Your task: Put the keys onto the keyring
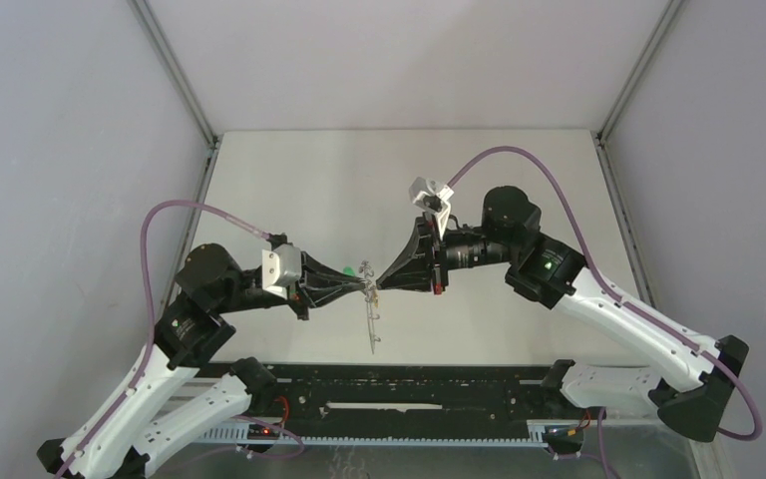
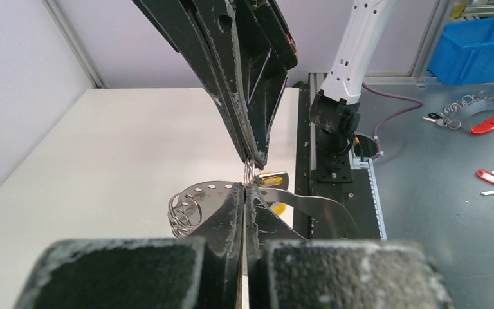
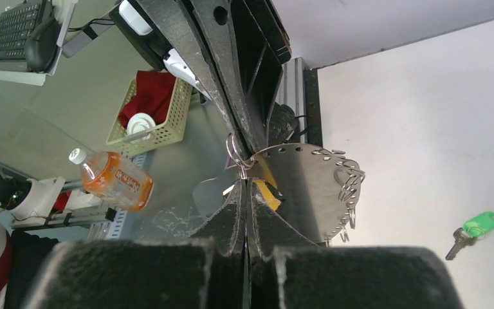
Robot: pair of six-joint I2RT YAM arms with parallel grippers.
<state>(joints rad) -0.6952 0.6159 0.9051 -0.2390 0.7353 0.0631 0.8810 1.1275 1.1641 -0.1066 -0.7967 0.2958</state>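
Observation:
The grey keyring hangs edge-on above the table between both grippers. My left gripper is shut on its rim; in the left wrist view the fingers pinch the plate. My right gripper is shut, its tips on a small wire loop at the keyring's rim. The yellow-headed key sits right beside those tips and also shows in the left wrist view. The green-headed key lies loose on the table, just behind the left fingers.
Grey walls close in the table on three sides. A black rail runs along the near edge between the arm bases. Off the table are a blue bin, spare key bundles, a bottle and a basket.

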